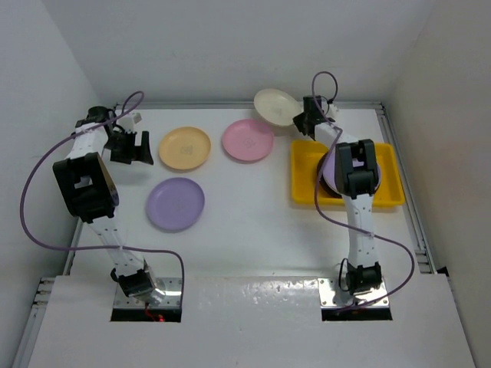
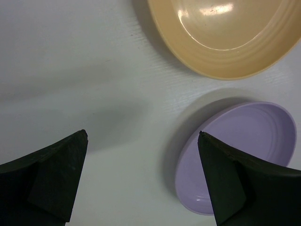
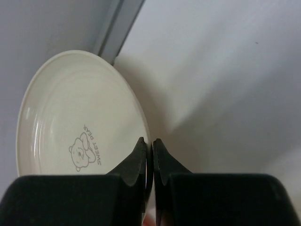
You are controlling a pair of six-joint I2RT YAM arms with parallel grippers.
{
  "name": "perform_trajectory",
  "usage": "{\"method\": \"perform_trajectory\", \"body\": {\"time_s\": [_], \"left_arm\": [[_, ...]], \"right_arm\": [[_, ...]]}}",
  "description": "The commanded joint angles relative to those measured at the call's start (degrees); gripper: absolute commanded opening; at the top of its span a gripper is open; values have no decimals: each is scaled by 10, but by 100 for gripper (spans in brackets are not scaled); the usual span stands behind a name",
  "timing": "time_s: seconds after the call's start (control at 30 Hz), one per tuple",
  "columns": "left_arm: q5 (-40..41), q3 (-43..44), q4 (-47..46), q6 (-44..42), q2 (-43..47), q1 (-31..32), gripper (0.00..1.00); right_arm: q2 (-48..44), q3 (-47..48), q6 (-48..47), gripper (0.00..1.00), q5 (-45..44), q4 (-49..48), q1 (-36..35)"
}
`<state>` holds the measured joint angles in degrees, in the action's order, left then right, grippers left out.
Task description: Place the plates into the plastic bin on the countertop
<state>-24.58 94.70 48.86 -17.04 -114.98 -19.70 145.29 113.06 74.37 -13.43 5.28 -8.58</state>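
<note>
**Top external view: cream plate pinched at the far edge of the counter**

Top external view shows the cream plate [image 1: 275,105] at the far edge of the counter [image 1: 245,238], right of centre. It is tilted up against the back wall [image 1: 230,54]. The right gripper [image 1: 305,116] has it by the rim on the plate's right side. In the right wrist view the two fingers are pressed together on that rim, pinching the cream plate [image 3: 70,117] at the right gripper [image 3: 149,141]. A small bear print [image 3: 84,150] shows on the plate's face. Whether its lower edge touches the counter, I cannot tell.

Just near of this grip, the yellow bin [image 1: 387,172] lies flat along the right edge of the counter, with the right arm [image 1: 354,184] stretched over its middle.

Three more plates lie flat on the counter. The pink plate [image 1: 248,140] is near the centre, toward the far edge. The yellow-orange plate [image 1: 184,148] is to its left. The purple plate [image 1: 175,203] lies nearer the arm bases.

The left gripper [image 1: 130,146] hangs by the left edge, just beside the yellow-orange plate. Its fingers are spread wide and hold nothing. In the left wrist view, bare counter lies beneath the left gripper [image 2: 142,136].
</note>
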Motion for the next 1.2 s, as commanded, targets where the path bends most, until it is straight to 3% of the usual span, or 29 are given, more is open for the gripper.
{"method": "perform_trajectory", "body": {"time_s": [0.0,0.13,0.2,0.33,0.43,0.53,0.77,1.17], "left_arm": [[-24,16,5,-5,20,-6,100],[-29,-4,5,-17,45,-1,100],[-29,-13,0,-22,59,-1,100],[-43,-33,-5,-27,85,-1,100],[-43,-45,-5,-27,99,5,100],[-43,-60,-10,-27,114,11,100],[-43,-54,-10,-22,114,29,100],[-37,-54,-10,-22,120,29,100]], "right_arm": [[-198,-86,-73,0,-12,-118,0],[-373,-243,-208,0,28,-126,23],[-447,-284,-254,0,38,-57,48],[-611,-470,-314,0,87,48,122],[-724,-540,-370,0,55,125,178],[-759,-584,-453,0,32,167,218],[-769,-642,-455,0,96,134,317],[-675,-660,-425,0,97,24,320]]}}
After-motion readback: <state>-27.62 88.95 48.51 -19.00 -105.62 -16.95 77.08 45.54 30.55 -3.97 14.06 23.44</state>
